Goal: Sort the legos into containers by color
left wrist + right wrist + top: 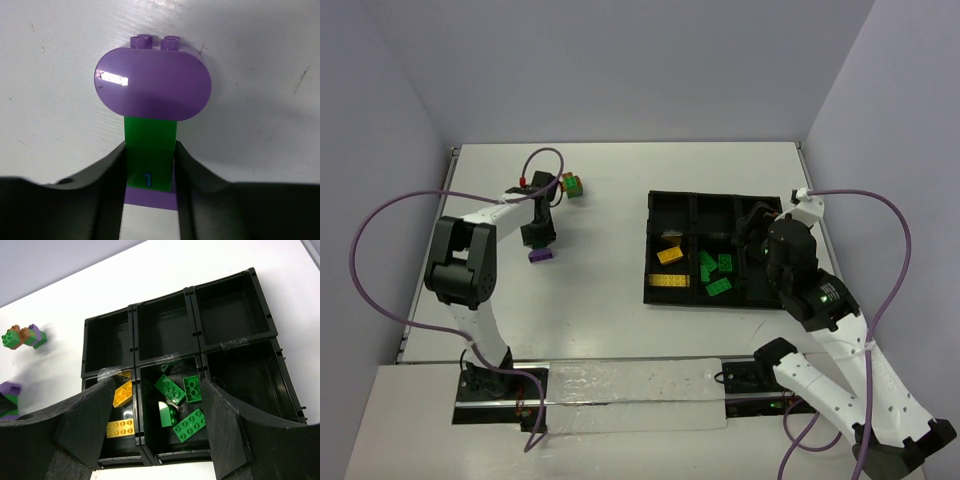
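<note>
pinching purple-green lego (152, 82) in left claw (150, 167)

White table (610, 210), black tray (650, 240), brick cluster (572, 186)

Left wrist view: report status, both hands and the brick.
Left hand shut on purple-and-green plastic brick cluster. Right hand open over black plastic tray. No obstruction seen.

One black tray (192, 290) of six compartments sits on the desk (620, 200). One compartment contains four green bricks (170, 388), its neighbour two yellow bricks (120, 427). Off the tray are two mixed clusters: a green-orange-purple cluster (572, 186) and a purple-and-green cluster (152, 90). Two robot arms, the left arm (460, 265) and the right arm (810, 290), flank the scene.
</note>
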Motion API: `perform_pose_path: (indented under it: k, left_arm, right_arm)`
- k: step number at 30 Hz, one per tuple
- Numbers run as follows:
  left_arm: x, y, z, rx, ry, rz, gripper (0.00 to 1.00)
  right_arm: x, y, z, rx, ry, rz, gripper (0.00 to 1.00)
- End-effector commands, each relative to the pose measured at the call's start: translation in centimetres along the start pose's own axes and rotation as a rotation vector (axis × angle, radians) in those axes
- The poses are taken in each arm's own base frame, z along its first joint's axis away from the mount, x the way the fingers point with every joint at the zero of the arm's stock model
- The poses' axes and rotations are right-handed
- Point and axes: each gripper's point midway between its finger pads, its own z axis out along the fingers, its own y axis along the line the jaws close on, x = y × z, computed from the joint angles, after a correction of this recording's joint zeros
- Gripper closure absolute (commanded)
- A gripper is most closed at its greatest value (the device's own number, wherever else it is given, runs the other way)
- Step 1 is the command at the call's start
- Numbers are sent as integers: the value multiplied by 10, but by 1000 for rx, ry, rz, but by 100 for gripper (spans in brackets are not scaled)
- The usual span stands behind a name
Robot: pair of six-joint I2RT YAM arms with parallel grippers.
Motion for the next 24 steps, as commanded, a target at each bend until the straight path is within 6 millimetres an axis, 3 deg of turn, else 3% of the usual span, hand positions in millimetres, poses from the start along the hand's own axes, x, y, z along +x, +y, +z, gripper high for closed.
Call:
perform_pose_path:
  k: [1, 6, 15, 20, 23, 24]
  left_arm:
    - [-12, -6, -4, 35, -31, -36, 71]
    - [-21, 2, -26, 44, -68, -66, 82]
    - [-45, 13, -105, 148, -182, -202, 89]
    - [-54, 13, -160, 288, -262, -295, 94]
    - [-57, 0, -189, 440, -301, -326, 99]
    - [-59, -6, -198, 493, -310, -335, 100]
  right_arm:
    - [-11, 3, -1, -14, -45, 22, 23]
    - [-9, 7, 1, -29, -35, 18, 23]
    - [-3, 22, 4, -99, 1, -9, 23]
    - [9, 69, 0, -347, 91, -80, 24]
    - [16, 107, -15, -563, 155, -130, 24]
    - [17, 111, -13, -575, 165, -141, 24]
